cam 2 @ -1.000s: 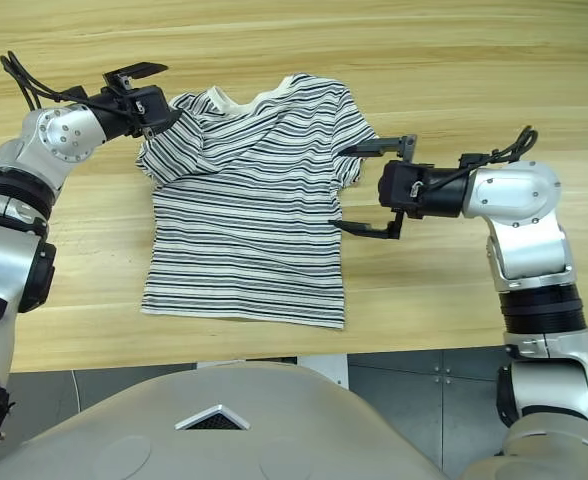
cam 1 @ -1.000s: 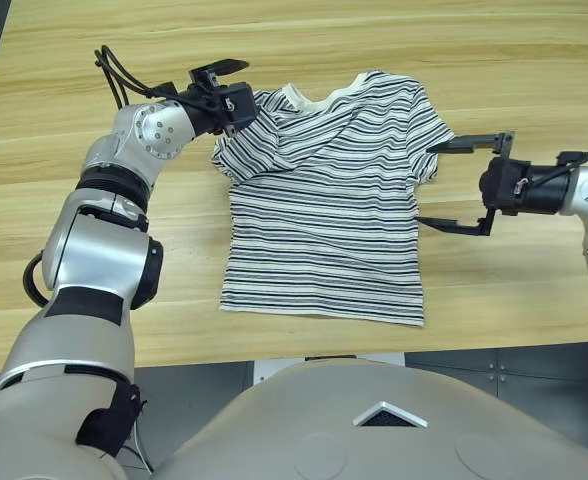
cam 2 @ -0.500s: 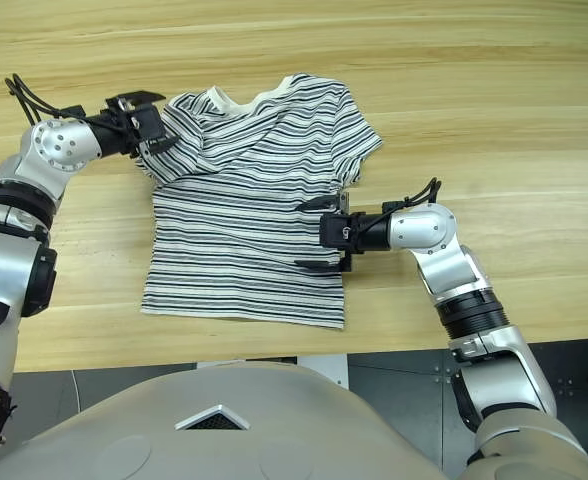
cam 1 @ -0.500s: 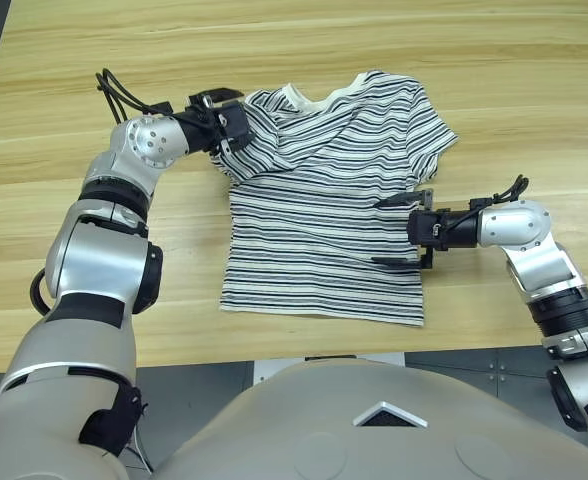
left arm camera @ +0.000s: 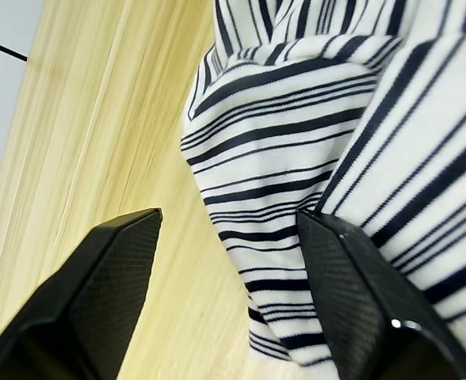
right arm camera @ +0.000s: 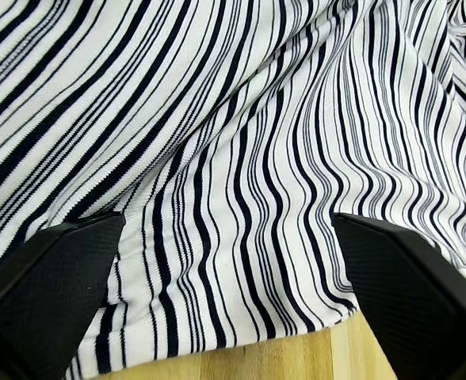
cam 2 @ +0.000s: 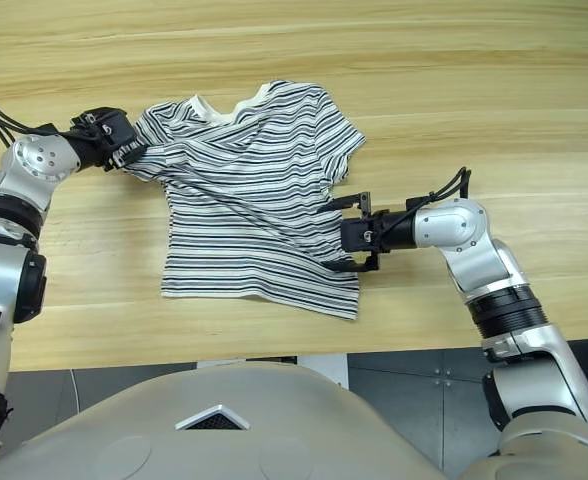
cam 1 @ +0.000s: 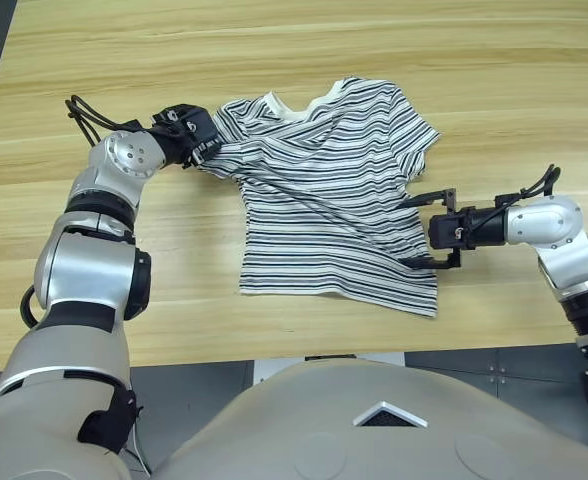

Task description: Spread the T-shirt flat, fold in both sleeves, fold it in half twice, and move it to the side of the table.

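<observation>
The striped T-shirt (cam 1: 324,200) lies face up on the wooden table (cam 1: 304,40), skewed, with creases running from its left sleeve to its lower right side. My left gripper (cam 1: 199,148) is at the tip of that left sleeve. In the left wrist view (left arm camera: 229,218) its fingers stand a little apart, with one finger over the sleeve cloth (left arm camera: 273,174) and wood showing in the gap. My right gripper (cam 1: 429,228) is open at the shirt's lower right side seam, and striped cloth (right arm camera: 233,158) fills the space between its two fingers.
Bare wood surrounds the shirt on every side. The table's front edge (cam 1: 274,352) runs close below the shirt's hem, and beyond it is grey floor (cam 1: 494,370).
The shirt's top has been dragged left and its hem has shifted right, so it lies skewed. My left gripper moved left and its fingers narrowed. My right gripper moved slightly right.
</observation>
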### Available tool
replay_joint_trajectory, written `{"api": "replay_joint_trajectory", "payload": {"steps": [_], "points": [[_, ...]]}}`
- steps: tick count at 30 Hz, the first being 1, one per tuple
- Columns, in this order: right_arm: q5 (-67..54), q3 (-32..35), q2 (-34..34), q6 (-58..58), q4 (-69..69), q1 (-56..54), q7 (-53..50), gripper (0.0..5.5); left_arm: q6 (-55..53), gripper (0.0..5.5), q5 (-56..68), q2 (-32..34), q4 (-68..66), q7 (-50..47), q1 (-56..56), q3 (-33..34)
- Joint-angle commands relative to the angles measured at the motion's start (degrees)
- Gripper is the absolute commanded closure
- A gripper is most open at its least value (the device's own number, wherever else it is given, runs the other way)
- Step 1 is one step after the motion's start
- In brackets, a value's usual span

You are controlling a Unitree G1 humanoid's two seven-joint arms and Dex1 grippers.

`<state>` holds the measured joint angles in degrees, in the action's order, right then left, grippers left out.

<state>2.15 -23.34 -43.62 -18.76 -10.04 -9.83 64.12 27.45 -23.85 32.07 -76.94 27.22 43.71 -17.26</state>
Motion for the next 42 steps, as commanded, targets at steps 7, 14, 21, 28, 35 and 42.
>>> {"api": "replay_joint_trajectory", "payload": {"steps": [7, 14, 21, 28, 35, 42], "points": [[5.37, -4.80, -3.84, 3.64, -2.00, 4.83, 3.59, 0.69, -3.95, 2.36, -1.41, 3.93, -0.69, -13.34, 3.20, 2.38], [3.86, -4.44, -1.98, 1.93, -1.74, 4.29, 2.18, 0.69, -4.61, 2.36, 0.36, 4.78, -0.78, -18.18, 5.83, 5.43], [-15.86, 3.90, 3.51, 4.22, 7.46, 2.62, 3.61, 0.69, 11.03, 2.36, -0.38, -1.17, 4.21, -13.35, 6.69, 3.15], [-21.12, 9.65, 3.01, 7.41, 10.26, -0.20, 5.42, 0.69, 26.02, 2.36, -1.99, -5.43, 22.80, -2.45, -3.84, -6.25], [-20.34, 14.19, 4.16, 5.48, 5.99, -2.91, 3.61, 0.69, -0.71, 2.36, 13.84, -0.89, 44.20, 6.73, -14.83, 4.95], [-18.12, 15.78, 6.40, 1.42, -0.09, -4.11, 1.04, 0.69, -49.01, 2.36, 38.68, 4.14, 70.09, 11.41, -27.95, 20.49]]}}
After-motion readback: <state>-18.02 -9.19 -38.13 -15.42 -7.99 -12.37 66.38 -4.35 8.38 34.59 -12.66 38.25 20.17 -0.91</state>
